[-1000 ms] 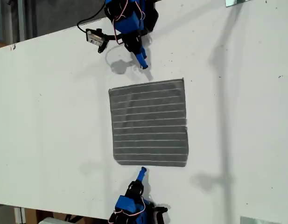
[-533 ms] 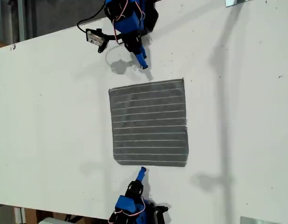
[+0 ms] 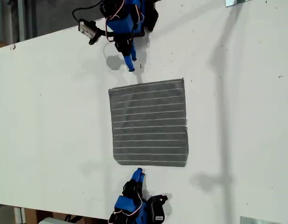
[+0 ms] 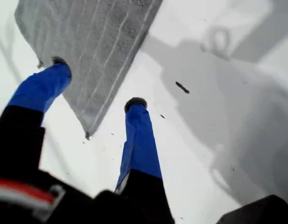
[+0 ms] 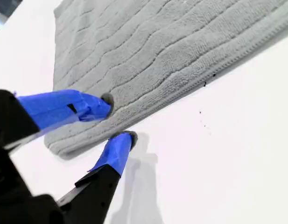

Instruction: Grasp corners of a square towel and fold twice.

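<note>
Towel [image 3: 149, 123] flat on worktop [image 3: 50, 116]; my first gripper [image 4: 94, 84] & second gripper [image 5: 119, 117] both open at its corners.

Towel [image 3: 148, 123]: 1, grey, striped, lying flat as a single layer. Corners [image 3: 110, 89]: 4, all showing in the exterior view. Pale stripes are too fine for a firm count.

Arms: 2, one at the table [image 3: 50, 116] edge along the exterior view's top, one at the edge along its bottom. Grippers: 2, my first gripper [image 4: 97, 83] and my second gripper [image 5: 116, 118]. Blue fingers [image 4: 141, 140]: 2 per gripper, 4 in all, each pair parted.

Table: 1, white. Towel corners seen close in the wrist views: 1 each.
</note>
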Robot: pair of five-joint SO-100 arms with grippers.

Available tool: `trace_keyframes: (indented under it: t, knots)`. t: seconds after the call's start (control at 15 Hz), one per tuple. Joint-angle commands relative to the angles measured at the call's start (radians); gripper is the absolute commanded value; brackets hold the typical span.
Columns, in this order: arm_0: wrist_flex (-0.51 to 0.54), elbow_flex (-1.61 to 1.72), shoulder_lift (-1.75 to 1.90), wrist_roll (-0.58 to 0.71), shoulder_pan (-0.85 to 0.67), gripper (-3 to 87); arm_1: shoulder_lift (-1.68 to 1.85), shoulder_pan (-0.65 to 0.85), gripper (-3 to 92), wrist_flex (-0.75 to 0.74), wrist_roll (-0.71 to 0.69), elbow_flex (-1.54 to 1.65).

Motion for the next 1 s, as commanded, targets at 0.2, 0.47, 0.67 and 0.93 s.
trace_keyframes:
  t: [0.2, 0.47, 0.67, 0.93]
  knots:
    - [-0.087, 0.008, 0.005, 0.014, 0.014, 7.6, 0.0, -0.014, 8.0, -0.195, 0.215, 0.048]
    - [-0.044, -0.176, -0.354, 0.107, -0.048, 10.1, -1.081, -0.183, 39.7, -0.36, -0.106, -0.575]
    - [-0.121, -0.43, -1.077, 0.052, 0.015, 12.0, -1.729, -0.374, 42.4, -0.285, -0.098, -0.963]
    - [-0.249, -0.345, -1.015, 0.15, -0.067, 13.4, -1.957, -0.555, 45.1, -0.256, -0.014, -1.154]
